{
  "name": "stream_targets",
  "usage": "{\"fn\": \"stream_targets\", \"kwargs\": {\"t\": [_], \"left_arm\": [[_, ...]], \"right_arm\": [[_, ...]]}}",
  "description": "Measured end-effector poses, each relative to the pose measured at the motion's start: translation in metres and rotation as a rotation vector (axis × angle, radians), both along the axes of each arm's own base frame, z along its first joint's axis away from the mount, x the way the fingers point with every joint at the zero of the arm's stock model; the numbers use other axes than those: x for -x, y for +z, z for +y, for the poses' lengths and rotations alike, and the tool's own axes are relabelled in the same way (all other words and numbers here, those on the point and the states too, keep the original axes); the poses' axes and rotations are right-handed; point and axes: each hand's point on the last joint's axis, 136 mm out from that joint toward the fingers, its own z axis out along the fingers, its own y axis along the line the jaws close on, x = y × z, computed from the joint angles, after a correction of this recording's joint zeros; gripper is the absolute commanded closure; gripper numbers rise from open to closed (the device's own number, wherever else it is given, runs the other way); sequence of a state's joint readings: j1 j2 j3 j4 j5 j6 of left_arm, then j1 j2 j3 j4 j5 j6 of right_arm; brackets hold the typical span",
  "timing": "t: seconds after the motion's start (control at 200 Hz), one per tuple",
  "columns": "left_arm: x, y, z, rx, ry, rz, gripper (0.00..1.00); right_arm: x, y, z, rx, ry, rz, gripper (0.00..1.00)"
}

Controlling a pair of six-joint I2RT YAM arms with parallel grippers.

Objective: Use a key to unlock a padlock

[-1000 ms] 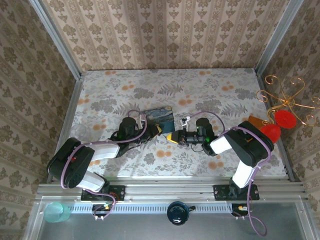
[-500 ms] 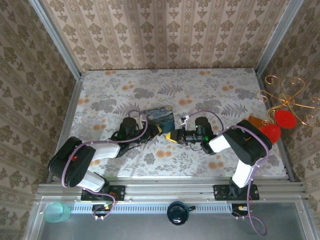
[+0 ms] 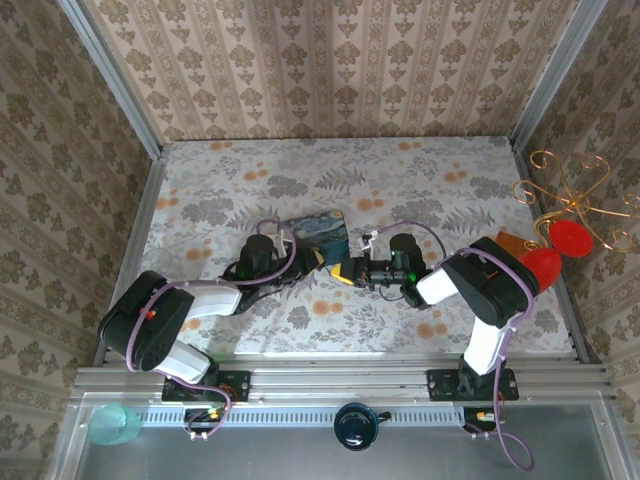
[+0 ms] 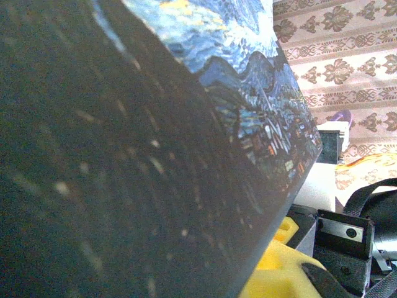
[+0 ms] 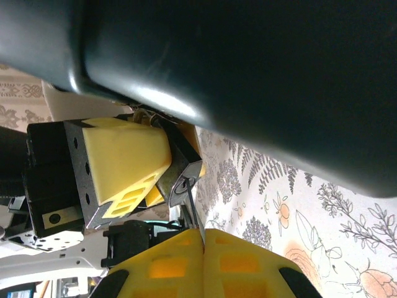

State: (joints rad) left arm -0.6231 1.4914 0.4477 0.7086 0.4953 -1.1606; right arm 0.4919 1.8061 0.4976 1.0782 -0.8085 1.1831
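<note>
Fingers (image 5: 124,158) of blocky yellow plastic on the left claw (image 3: 320,262) are clamped on the small dark padlock (image 5: 176,175), just at 5 o'clock of the swirl-painted blue tin (image 3: 318,231) on the floral counter (image 3: 220,190). A thin metal key (image 5: 195,217) is pinched in the right claw (image 5: 203,242), whose fingers are pressed together.

No readable text, labels, brands or numbers — anywhere.

Left hand (image 3: 319,259), right hand (image 5: 203,245) — two. One padlock (image 5: 179,179), one key (image 5: 195,217) (thin blade), one blue tin (image 3: 318,231), one teal cup (image 3: 113,424).
</note>
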Motion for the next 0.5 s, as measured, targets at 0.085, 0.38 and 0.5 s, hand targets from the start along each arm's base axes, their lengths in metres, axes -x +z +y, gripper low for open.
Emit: {"fn": "stream_targets", "kwargs": {"t": [0.085,0.38,0.5], "left_arm": [[-0.001,0.000,0.000,-0.003,0.008,-0.004,0.86],[-0.006,-0.001,-0.002,0.007,0.034,-0.006,0.87],[-0.006,-0.004,-0.005,0.016,0.042,0.011,0.87]], "right_arm": [[-0.004,-0.001,-0.001,-0.004,-0.022,0.011,1.00],[-0.013,-0.003,-0.006,-0.003,-0.088,0.028,1.00],[-0.015,-0.006,-0.010,0.003,-0.118,0.037,1.00]]}}
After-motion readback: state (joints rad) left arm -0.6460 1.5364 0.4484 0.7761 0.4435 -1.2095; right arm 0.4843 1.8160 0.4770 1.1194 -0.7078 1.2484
